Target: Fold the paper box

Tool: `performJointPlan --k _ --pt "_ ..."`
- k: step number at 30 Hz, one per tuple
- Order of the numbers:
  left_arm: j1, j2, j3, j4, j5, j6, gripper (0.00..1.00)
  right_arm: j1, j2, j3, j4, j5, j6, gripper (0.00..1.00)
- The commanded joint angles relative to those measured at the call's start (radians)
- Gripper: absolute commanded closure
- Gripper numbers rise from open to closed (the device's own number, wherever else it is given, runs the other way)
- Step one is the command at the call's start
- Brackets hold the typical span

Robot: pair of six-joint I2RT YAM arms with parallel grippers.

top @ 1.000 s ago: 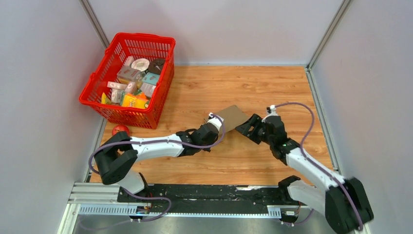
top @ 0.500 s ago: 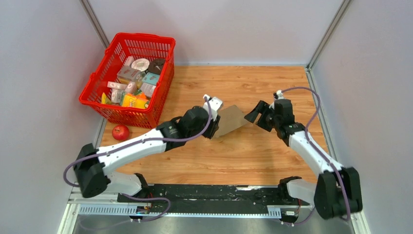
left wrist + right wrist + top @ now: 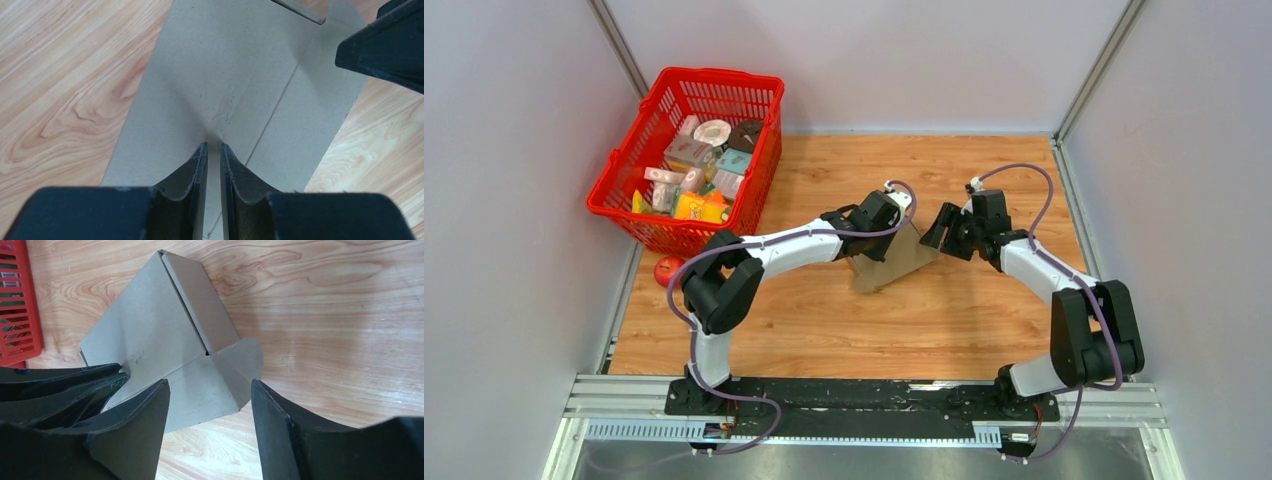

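Observation:
The paper box (image 3: 894, 265) is a plain brown cardboard piece, partly folded, standing tilted on the wooden table at centre. My left gripper (image 3: 886, 232) is on the middle of its top panel. In the left wrist view the box (image 3: 235, 75) fills the middle of the frame, and my left gripper (image 3: 212, 147) is shut against a panel that puckers at the fingertips. My right gripper (image 3: 937, 232) is open just right of the box. In the right wrist view it (image 3: 210, 387) hangs open over the box (image 3: 165, 335) and its rounded flap (image 3: 245, 357), touching nothing.
A red basket (image 3: 624, 190) full of small printed packages stands at the back left; its corner shows in the right wrist view (image 3: 15, 300). A red apple (image 3: 667, 268) lies beside it, partly behind the left arm. Grey walls close in on both sides.
My left gripper has moved right and farther back onto the box, and the box is still on the table. My right gripper has shifted farther back, staying open beside the box.

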Motion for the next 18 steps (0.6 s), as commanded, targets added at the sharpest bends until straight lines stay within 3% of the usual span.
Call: performJointPlan --k 1,7,10,16,18 --pt "-0.001 0.004 0.035 -0.009 0.013 0.03 0.78 -0.008 -0.048 -0.009 -0.007 0.068 -0.038 0.35" --pt "0.004 0.015 -0.014 0.013 0.013 0.015 0.8 -0.011 -0.017 0.035 -0.004 0.033 -0.059 0.31" --pt "0.004 -0.007 -0.029 0.016 0.017 0.018 0.8 -0.021 0.064 0.103 0.023 -0.064 -0.114 0.27" --pt "0.021 -0.041 -0.028 0.019 0.052 0.028 0.79 -0.034 0.208 0.219 0.038 -0.19 -0.248 0.35" --pt "0.021 -0.048 -0.028 0.016 0.058 0.028 0.79 -0.037 0.267 0.264 0.023 -0.219 -0.268 0.43"
